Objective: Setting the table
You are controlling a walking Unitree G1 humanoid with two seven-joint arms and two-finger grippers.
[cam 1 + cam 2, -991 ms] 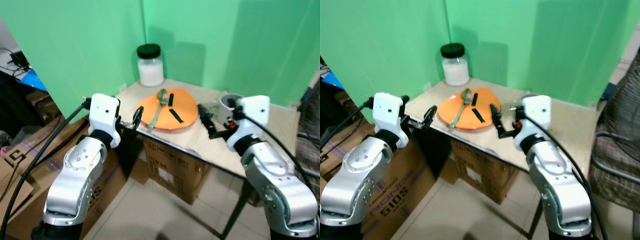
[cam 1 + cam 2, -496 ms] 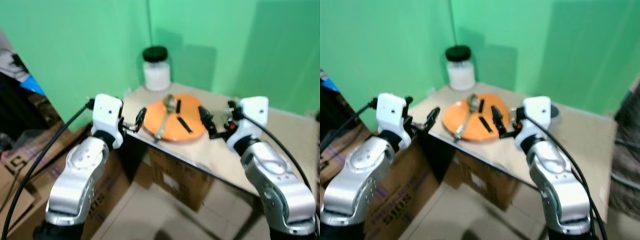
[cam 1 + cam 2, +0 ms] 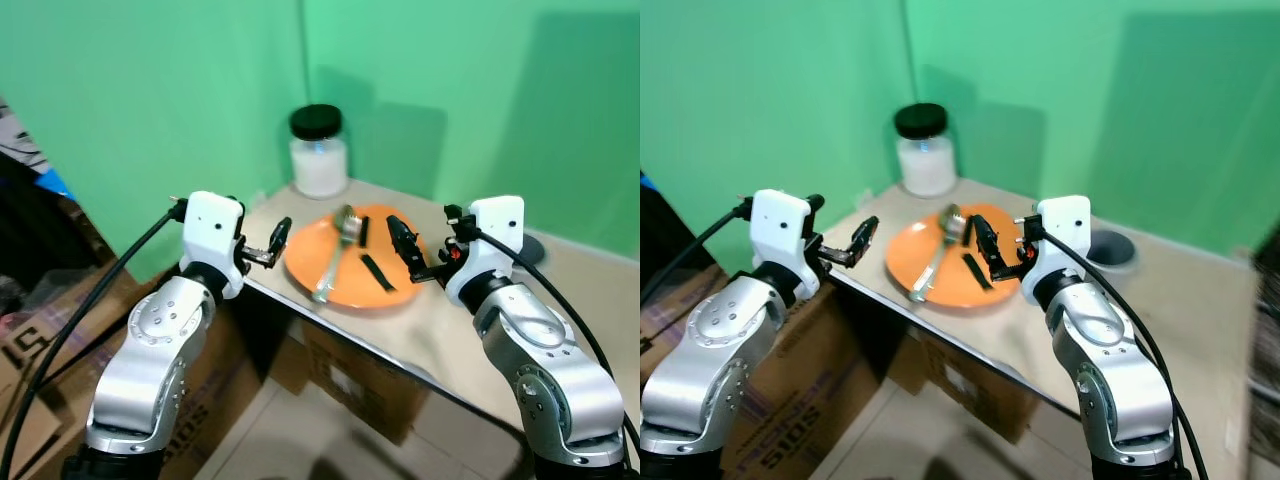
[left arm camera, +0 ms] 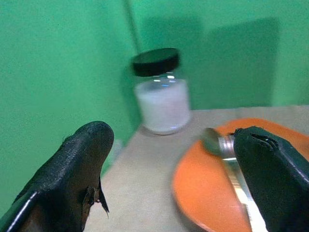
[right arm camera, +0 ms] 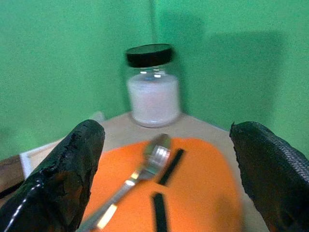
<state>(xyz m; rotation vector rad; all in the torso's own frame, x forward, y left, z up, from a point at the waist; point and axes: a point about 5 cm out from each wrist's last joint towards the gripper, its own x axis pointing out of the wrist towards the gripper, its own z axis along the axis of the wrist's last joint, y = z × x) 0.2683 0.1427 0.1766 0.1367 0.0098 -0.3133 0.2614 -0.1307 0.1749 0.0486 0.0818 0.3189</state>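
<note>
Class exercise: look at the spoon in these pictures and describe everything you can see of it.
The spoon looks like shiny silver metal, with an oval bowl and a long, slim handle. It lies flat on the orange plate, bowl toward the white jar, handle running diagonally toward the table's near edge, its tip at the plate's rim. Two short black strips lie beside it on the plate. Neither gripper touches it.

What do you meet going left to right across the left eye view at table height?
Left gripper → spoon lying on the orange plate → right gripper → grey cup, partly behind the right arm.
</note>
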